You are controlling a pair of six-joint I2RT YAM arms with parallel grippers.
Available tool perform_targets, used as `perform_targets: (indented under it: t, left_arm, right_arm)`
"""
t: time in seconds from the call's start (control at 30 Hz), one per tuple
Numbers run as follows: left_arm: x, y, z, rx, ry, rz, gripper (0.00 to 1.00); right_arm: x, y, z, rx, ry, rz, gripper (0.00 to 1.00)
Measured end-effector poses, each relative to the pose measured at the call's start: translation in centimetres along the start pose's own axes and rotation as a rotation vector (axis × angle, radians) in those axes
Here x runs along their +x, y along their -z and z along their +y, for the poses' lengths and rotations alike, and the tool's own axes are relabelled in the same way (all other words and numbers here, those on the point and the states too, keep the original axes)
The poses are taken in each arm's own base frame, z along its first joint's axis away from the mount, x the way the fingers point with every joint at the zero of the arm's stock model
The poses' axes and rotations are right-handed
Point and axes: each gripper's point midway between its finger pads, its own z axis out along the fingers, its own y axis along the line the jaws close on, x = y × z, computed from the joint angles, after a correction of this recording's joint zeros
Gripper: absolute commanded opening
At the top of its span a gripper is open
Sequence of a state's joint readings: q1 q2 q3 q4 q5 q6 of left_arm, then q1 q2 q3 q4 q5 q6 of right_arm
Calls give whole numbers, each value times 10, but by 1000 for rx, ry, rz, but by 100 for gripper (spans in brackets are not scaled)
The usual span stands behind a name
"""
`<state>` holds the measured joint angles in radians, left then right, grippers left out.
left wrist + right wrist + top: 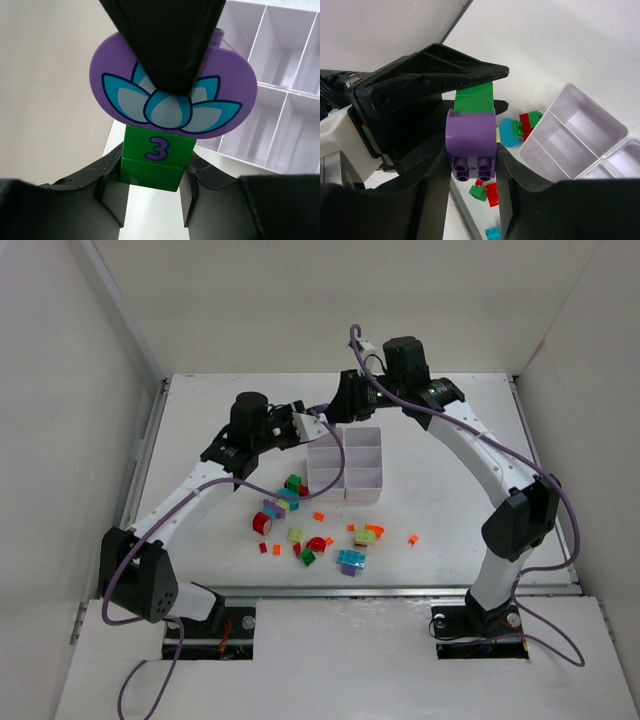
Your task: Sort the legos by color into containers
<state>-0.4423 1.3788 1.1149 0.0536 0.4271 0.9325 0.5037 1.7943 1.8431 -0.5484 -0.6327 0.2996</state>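
A joined pair of legos is held in the air between the two hands, above the counter (450,460) just off the far left corner of the tray (365,477). The pair is made up of a purple piece (470,134) and a green brick (157,157) stuck end to end. Its long axis is laid along the line from one hand to the other. The purple end is pointed toward the right hand (470,160) and the green end toward the left hand (152,182).

The right hand is clamped on the purple piece, one finger pressed to each side. In the right wrist view, round studs or sockets are shown on the end of that piece nearest the camera. The left hand's fingers are set flush against both sides of the green brick, so it is gripped there. A broad rounded purple face printed with a blue lotus is turned toward the left wrist camera, and a purple "3" is seen on the green brick below it.

The tray is placed near the middle of the counter. The other legos are scattered between the tray and the near edge, among them a red round piece (262,523), a cyan brick (351,559) and, well apart to the right, an orange bit (413,538).
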Motion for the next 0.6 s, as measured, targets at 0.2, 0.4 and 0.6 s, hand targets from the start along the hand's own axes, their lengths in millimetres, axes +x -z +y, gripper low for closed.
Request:
perform_targets:
  t: [0.2,0.4,0.6]
  left_arm:
    - [12,5,-3,16,125,21,0]
    - [49,23,6,-9,266,110,0]
    - [56,24,-13,26,323,126,0]
  right_arm:
    - [0,10,-18,40,-29,2,0]
    - [2,41,-87,269,-75,-14,0]
    - [20,51,-87,305,-4,60,0]
